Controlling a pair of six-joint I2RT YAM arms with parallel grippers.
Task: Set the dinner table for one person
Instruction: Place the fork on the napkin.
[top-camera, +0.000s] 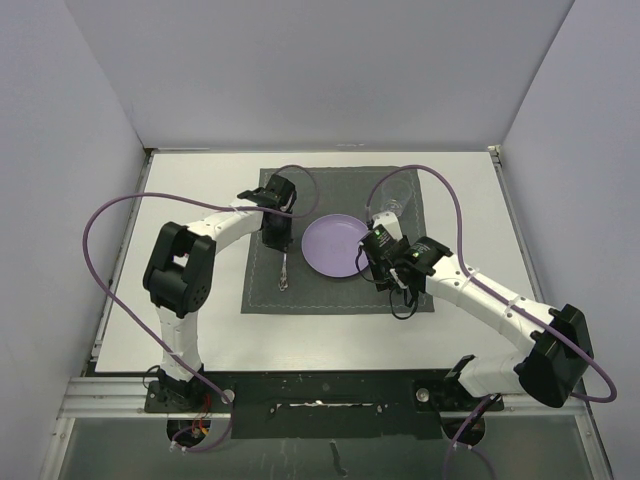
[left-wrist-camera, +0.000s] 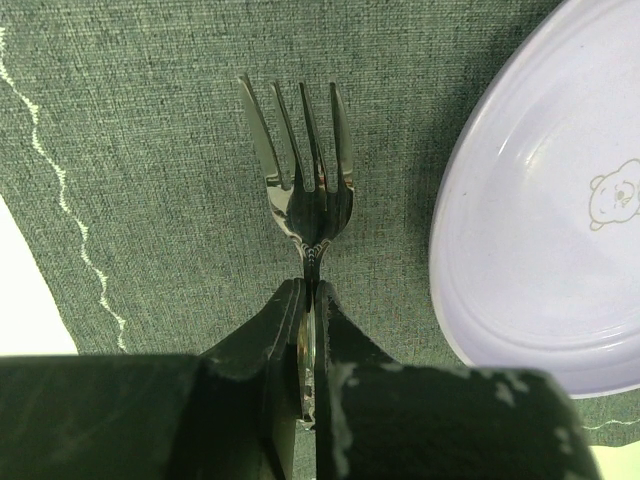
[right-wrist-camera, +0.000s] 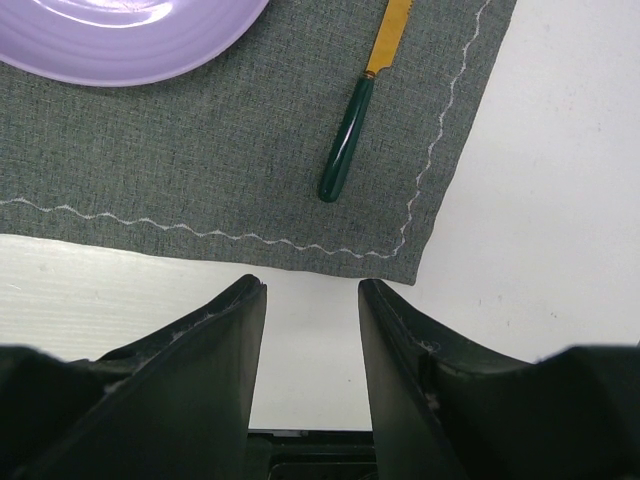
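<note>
Left tool (left-wrist-camera: 306, 292) pinches the fork (left-wrist-camera: 308, 200) handle; leaving unopened would drag it against the lilac plate (left-wrist-camera: 520, 250). Right tool (right-wrist-camera: 312, 290) is half open, empty.

No legible text, brands or numbers in any view. Only marking: a small bear-face print (left-wrist-camera: 612, 195) inside the lilac plate (left-wrist-camera: 520, 300), seen in the left wrist view.

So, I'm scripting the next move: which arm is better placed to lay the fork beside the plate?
Left. The left hand is shut on the fork, over the placemat just left of the plate. The right hand is open and empty, across the plate by the knife.
</note>
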